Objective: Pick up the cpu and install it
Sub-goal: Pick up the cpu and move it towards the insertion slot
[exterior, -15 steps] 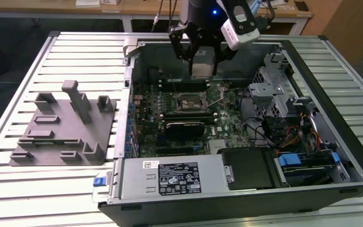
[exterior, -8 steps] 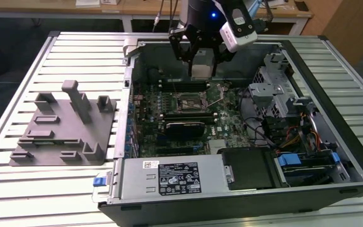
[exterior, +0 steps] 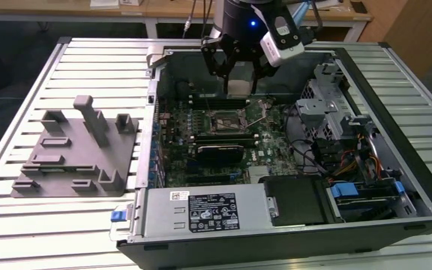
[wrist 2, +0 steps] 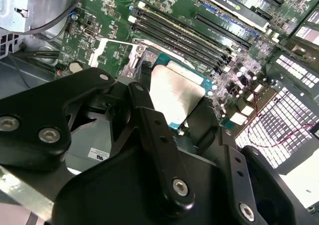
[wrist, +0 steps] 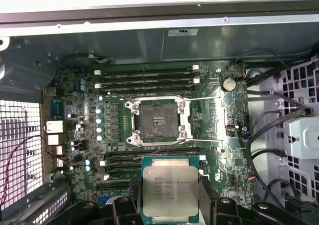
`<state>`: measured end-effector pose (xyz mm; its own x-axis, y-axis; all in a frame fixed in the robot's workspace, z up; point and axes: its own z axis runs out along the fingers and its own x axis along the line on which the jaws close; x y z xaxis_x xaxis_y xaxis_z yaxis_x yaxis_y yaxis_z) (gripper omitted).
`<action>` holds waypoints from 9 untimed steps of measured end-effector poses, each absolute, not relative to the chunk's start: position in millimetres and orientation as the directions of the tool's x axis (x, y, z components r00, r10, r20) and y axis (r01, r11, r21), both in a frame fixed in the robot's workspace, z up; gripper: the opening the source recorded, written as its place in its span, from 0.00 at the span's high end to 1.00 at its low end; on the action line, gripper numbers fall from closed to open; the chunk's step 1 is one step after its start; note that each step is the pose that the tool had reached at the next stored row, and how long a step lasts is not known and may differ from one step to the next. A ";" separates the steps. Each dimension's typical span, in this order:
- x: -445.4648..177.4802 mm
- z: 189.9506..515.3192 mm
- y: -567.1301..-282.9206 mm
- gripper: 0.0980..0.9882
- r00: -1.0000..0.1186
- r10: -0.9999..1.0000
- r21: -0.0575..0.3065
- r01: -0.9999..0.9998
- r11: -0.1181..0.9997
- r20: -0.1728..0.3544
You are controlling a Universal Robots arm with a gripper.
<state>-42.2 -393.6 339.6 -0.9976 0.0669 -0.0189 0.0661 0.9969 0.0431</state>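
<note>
My gripper (exterior: 237, 84) hangs over the back part of the open computer case and is shut on the cpu (exterior: 238, 88), a small square chip with a pale metal top. In both wrist views the cpu (wrist: 170, 191) (wrist 2: 175, 93) sits between the black fingers (wrist: 215, 207), which press on two opposite edges. The motherboard socket (wrist: 157, 120) (exterior: 225, 121), a dark square in a metal frame, lies bare below the chip and a little off to one side of it. The cpu is held in the air, apart from the socket.
The case wall (exterior: 156, 73) rings the motherboard. Memory slots (wrist: 147, 78) flank the socket, and a black card (exterior: 220, 149) lies in front of it. A drive cage (exterior: 328, 112) and cables stand at the exterior view's right, a power supply (exterior: 208, 211) in front. A grey fixture (exterior: 77, 149) sits on the table at the left.
</note>
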 end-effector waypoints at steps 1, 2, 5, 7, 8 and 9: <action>-42.2 338.7 -393.6 0.50 -0.998 0.067 0.043 0.066 0.997 -0.019; -42.2 337.8 -393.5 0.50 -0.998 0.067 0.043 0.066 0.997 -0.019; -42.2 335.3 -393.4 0.50 -0.998 0.067 0.043 0.066 0.997 -0.019; -42.2 334.1 -393.4 0.50 -0.998 0.067 0.043 0.066 0.997 -0.019; -42.2 333.6 -393.4 0.50 -0.998 0.067 0.043 0.066 0.997 -0.019; -42.2 333.1 -393.4 0.50 -0.998 0.067 0.043 0.066 0.997 -0.019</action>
<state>-42.2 -393.4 333.1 -0.9976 0.0670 -0.0188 0.0661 0.9969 0.0428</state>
